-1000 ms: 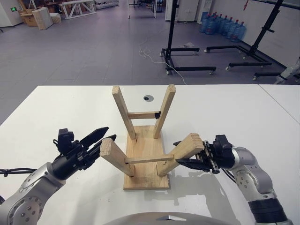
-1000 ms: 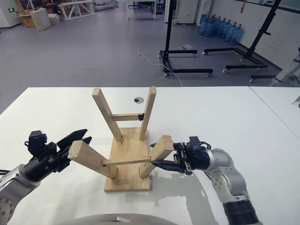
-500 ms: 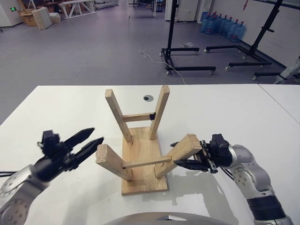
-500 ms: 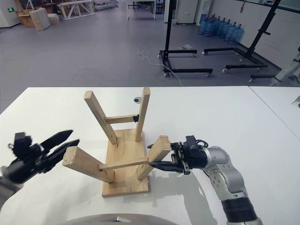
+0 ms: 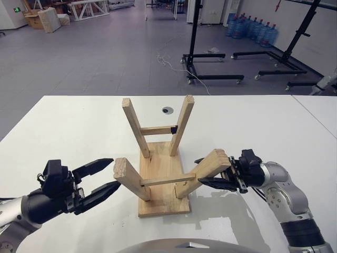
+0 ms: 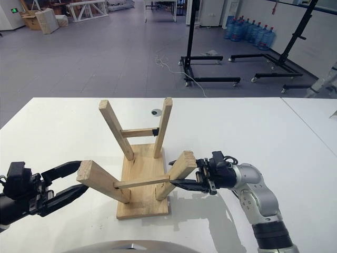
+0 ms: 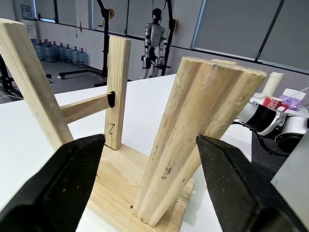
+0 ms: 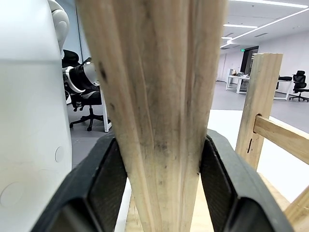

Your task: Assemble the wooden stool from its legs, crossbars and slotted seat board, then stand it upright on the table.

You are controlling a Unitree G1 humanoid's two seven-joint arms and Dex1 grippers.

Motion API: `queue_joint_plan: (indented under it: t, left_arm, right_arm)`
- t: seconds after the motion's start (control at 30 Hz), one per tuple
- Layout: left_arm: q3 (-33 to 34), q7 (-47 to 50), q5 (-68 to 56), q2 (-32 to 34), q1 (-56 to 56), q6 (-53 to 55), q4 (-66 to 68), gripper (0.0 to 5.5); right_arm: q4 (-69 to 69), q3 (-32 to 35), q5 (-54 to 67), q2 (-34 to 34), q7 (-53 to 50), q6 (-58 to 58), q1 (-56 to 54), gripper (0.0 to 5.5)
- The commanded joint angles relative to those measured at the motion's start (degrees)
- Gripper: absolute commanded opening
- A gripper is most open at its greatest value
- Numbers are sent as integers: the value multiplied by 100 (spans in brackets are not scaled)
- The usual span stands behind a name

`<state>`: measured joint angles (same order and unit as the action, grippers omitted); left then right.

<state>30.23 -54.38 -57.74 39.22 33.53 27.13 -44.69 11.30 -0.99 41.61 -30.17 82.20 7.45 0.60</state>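
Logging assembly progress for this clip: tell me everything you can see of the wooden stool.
The wooden stool is pale, bare-looking wood, standing upside down: its seat board lies flat on the white table, four splayed legs pointing up. One crossbar joins the far legs, another the near legs. The right gripper is shut on the near right leg; the open left gripper stops just short of the near left leg's top end, no contact visible.
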Motion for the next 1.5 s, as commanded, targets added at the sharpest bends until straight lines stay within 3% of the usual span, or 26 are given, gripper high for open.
queue_joint_plan:
  t: [0.03, 0.37, 0.53, 0.57, 0.97, 1.2, 1.5]
  left_arm:
    - [-6, -199, -207, 233, 74, 46, -402, 346]
    - [-679, 90, 100, 230, -300, 97, -178, 346]
    - [-1008, 79, 399, 157, -145, 1, -28, 346]
    - [-1037, 77, 437, 156, -139, -17, -4, 346]
    - [-1211, 105, 588, 138, -232, -112, 95, 346]
    - [-1331, 182, 627, 99, -418, -140, 116, 346]
    - [-1520, 214, 673, 127, -713, -68, 177, 346]
  right_arm:
    - [74, -129, -76, 95, -86, 20, -63, 205]
    - [-70, -252, -168, 1, 101, -50, -50, 205]
    - [232, -318, -9, -184, -169, 512, -108, 205]
    - [292, -320, 42, -238, -205, 644, -108, 244]
    - [129, 72, -378, -394, -559, 157, -80, 445]
    - [283, 61, 7, -732, 9, 584, 113, 445]
    - [-635, -414, -1276, -629, -78, -297, 214, 445]
